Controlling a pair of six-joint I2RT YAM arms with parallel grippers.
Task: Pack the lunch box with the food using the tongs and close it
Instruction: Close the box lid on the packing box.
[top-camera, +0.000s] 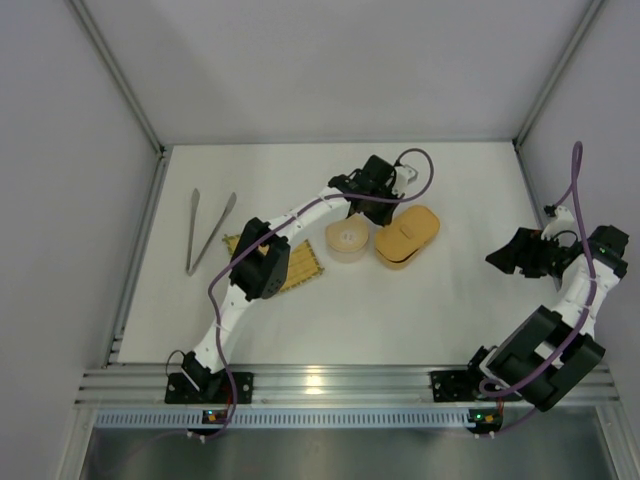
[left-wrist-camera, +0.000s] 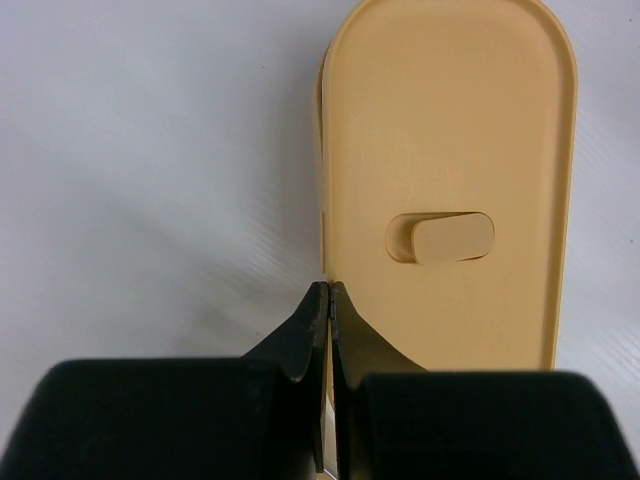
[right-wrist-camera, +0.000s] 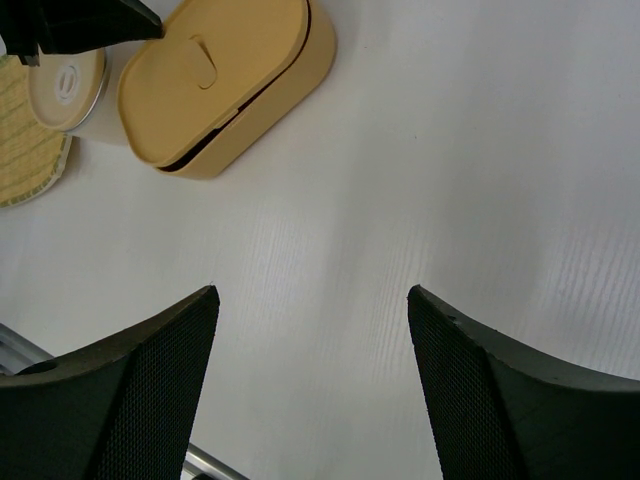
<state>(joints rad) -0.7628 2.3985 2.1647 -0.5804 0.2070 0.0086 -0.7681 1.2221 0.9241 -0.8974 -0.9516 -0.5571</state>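
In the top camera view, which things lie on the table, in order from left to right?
tongs → bamboo mat → round cream container → lunch box

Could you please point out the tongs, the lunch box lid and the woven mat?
tongs (top-camera: 190, 262), top external view, near the joined end.
lunch box lid (left-wrist-camera: 450, 130), left wrist view, flat top above centre mark.
woven mat (top-camera: 305, 265), top external view, bare right part.
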